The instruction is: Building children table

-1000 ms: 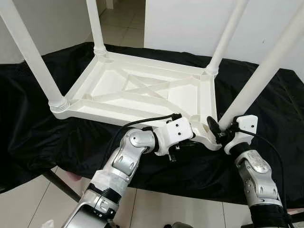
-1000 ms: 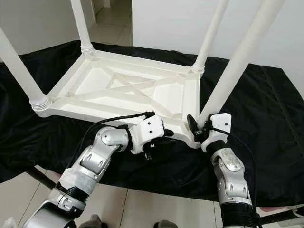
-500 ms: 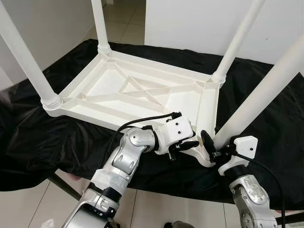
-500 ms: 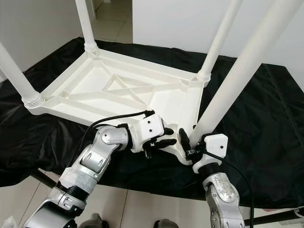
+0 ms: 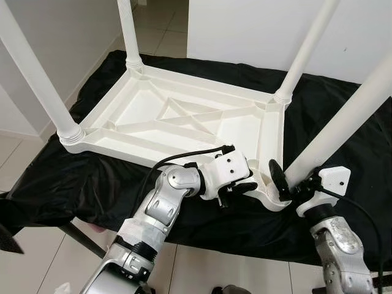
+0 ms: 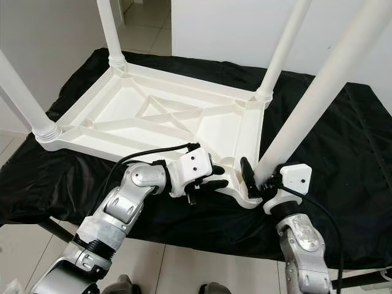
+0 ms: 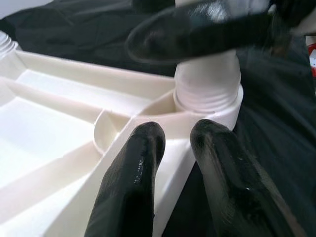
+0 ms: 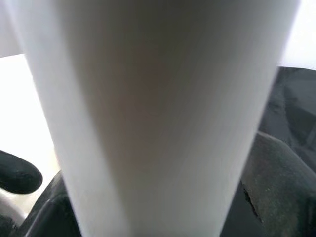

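Observation:
A white plastic children's table (image 5: 184, 116) lies upside down on a black cloth, its legs pointing up. My right gripper (image 5: 288, 180) is shut on the near right leg (image 5: 343, 122), just above its threaded socket (image 7: 207, 89). In the right wrist view that leg (image 8: 148, 123) stands close, with a black fingertip (image 8: 17, 173) beside it. My left gripper (image 5: 244, 182) is at the table's near rim, close to the same corner. Its fingers (image 7: 133, 168) straddle the rim, one inside and one outside.
The black cloth (image 5: 73, 177) covers a low stand whose dark leg (image 5: 79, 239) shows at the front left. Three other table legs rise at the near left (image 5: 33, 73), far left (image 5: 128, 30) and far right (image 5: 306, 49). Tiled floor (image 5: 37, 257) lies below, a white wall (image 5: 245, 24) behind.
The whole view has barely shifted. The table has turned a little on the cloth, and my right gripper has swung back to the right with the near right leg. My left gripper stays at the rim.

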Tool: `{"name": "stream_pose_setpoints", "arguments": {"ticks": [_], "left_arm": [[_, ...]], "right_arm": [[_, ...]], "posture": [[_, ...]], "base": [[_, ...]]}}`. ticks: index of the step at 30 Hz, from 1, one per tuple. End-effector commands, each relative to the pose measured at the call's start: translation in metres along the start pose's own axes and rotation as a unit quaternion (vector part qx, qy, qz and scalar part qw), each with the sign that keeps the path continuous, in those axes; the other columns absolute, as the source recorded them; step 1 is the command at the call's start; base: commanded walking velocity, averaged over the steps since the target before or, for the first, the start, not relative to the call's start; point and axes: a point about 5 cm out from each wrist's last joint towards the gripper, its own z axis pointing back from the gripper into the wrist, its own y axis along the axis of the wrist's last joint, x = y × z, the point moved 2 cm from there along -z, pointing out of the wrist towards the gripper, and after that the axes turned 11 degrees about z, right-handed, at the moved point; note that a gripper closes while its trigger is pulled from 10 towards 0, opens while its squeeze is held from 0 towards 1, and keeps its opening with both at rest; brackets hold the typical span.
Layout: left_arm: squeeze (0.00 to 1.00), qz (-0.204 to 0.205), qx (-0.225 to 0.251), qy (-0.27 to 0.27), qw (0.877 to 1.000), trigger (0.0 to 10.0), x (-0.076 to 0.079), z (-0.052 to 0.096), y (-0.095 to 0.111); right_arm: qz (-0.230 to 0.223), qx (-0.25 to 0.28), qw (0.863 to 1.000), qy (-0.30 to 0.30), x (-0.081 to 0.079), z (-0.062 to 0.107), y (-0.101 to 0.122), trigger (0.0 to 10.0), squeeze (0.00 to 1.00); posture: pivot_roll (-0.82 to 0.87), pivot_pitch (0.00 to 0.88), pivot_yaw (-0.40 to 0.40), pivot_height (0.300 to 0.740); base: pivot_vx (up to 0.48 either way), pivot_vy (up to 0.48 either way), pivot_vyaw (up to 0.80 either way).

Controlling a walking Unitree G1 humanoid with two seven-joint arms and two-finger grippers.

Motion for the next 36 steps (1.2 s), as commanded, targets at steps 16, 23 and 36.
{"name": "stream_pose_setpoints", "arguments": {"ticks": [16,23,36], "left_arm": [[0.00,0.014,0.042,0.028,0.999,10.0,-0.006,0.022,0.007],[0.00,0.011,0.035,0.048,0.998,10.0,-0.011,0.022,0.006],[0.00,0.013,0.024,0.057,0.998,10.0,-0.011,0.017,0.001]], "right_arm": [[0.031,-0.040,0.986,0.160,-0.006,-0.006,-0.015,0.0,0.00],[0.017,-0.063,0.989,0.134,-0.004,-0.001,-0.024,0.0,0.00],[-0.060,-0.140,0.972,-0.176,-0.013,0.002,-0.032,10.0,0.00]], "posture": [[0.01,0.023,-0.035,0.740],[0.01,0.017,-0.041,0.740],[-0.01,0.000,-0.042,0.740]], "base": [[0.000,0.000,0.00],[0.000,0.000,0.00],[0.000,0.000,0.00]]}}
